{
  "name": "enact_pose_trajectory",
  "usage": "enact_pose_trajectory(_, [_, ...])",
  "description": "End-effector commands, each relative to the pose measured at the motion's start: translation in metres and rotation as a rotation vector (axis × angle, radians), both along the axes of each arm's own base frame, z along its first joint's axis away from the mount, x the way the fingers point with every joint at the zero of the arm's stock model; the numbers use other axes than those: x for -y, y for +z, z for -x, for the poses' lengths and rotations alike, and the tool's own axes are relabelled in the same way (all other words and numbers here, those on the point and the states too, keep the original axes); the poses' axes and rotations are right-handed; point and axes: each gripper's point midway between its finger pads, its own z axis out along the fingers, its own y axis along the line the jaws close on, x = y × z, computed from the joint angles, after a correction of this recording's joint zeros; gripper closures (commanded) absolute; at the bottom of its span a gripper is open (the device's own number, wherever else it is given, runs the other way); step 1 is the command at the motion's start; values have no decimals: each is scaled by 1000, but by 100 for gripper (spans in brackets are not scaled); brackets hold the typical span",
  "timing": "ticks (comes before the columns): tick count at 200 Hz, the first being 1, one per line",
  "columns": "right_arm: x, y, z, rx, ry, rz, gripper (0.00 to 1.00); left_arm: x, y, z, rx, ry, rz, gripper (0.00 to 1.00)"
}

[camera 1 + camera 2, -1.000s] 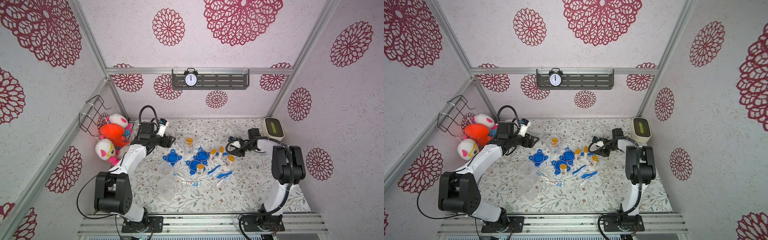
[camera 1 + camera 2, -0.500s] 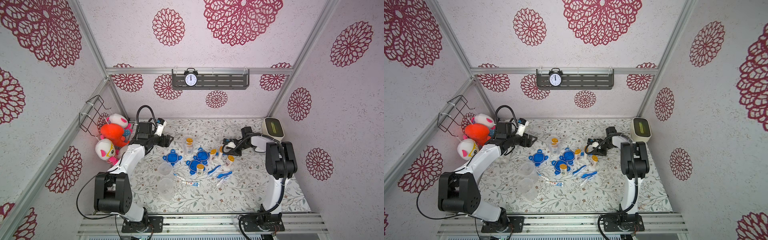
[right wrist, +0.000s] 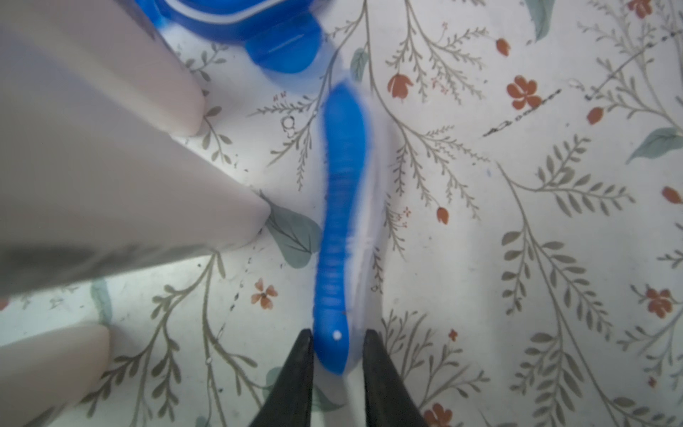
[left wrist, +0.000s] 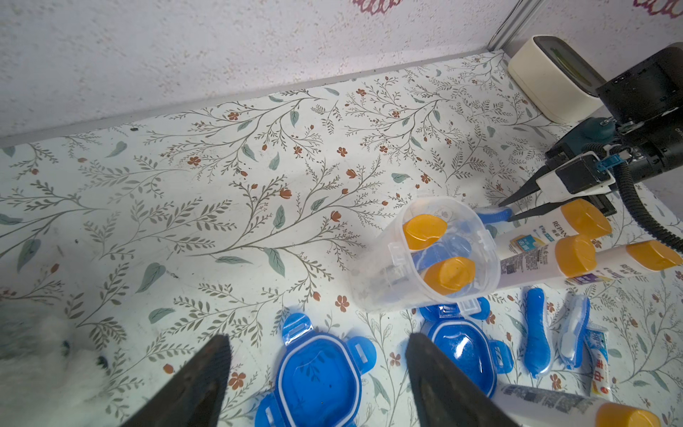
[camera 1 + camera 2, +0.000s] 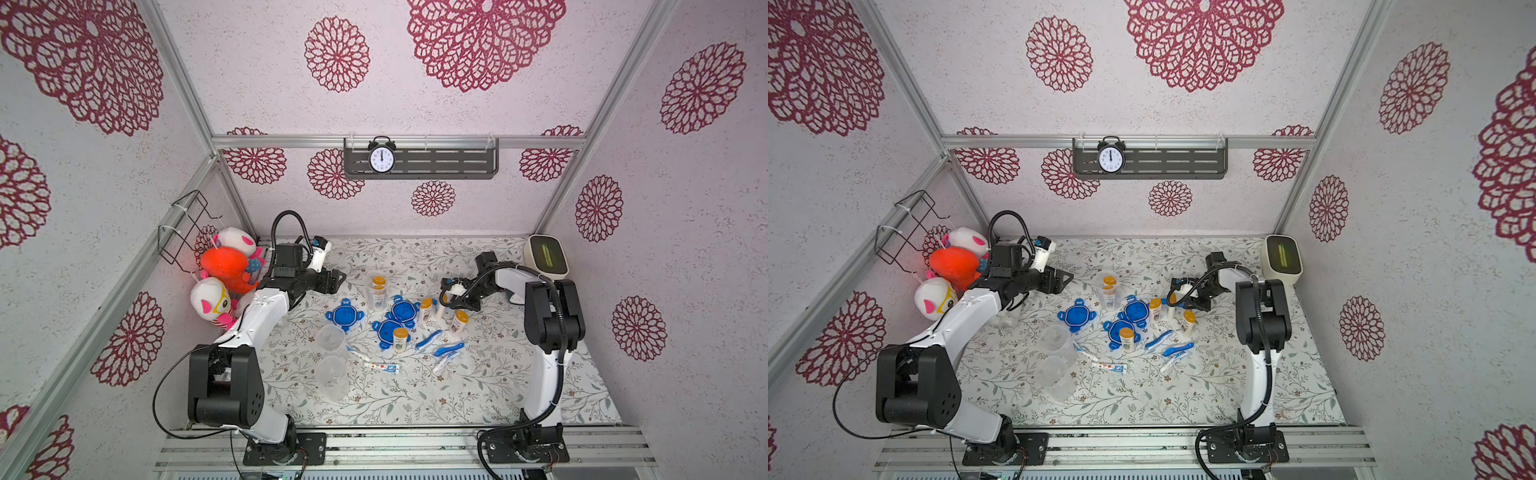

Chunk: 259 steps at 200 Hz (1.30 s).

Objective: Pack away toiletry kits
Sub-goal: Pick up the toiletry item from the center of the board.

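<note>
Straddling blue toothbrush [image 3: 342,222], right end effector [image 3: 338,332] (grip unclear, tiny in top views), left end effector [image 4: 318,335] released.

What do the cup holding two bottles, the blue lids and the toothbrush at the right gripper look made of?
Clear cup: transparent hard plastic, glossy; the two bottles inside show through its wall.
Blue lid: opaque moulded plastic, shiny, with bright highlights.
Toothbrush: blue plastic, ribbed, probably a rubbery grip; blurred, so unsure.

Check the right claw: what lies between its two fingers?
One end of a blue toothbrush lies between the fingers of the right claw, flat on the floral tabletop. The right wrist view shows this; whether they pinch it is unclear.
</note>
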Motion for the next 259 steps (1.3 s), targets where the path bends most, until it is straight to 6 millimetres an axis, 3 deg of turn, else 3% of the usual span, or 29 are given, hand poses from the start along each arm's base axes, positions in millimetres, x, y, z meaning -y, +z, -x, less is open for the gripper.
enact_pose_trajectory(1, [-1, -1, 7, -28, 18, 4, 78, -2, 6, -2, 20, 5, 15, 22])
enact_pose_trajectory(62, [13, 8, 9, -15, -56, -25, 78, -5, 7, 0, 22, 13, 15, 22])
enact_pose_trajectory(90, [8, 22, 1, -17, -140, -96, 58, -6, 6, -2, 22, 15, 15, 22])
enact_pose_trajectory(132, [1, 29, -8, -76, -238, -129, 45, -5, 5, -4, 17, 12, 25, 22])
enact_pose_trajectory(259, [-13, 23, -13, -148, -388, -59, 46, -11, 8, -5, 19, 18, 60, 22])
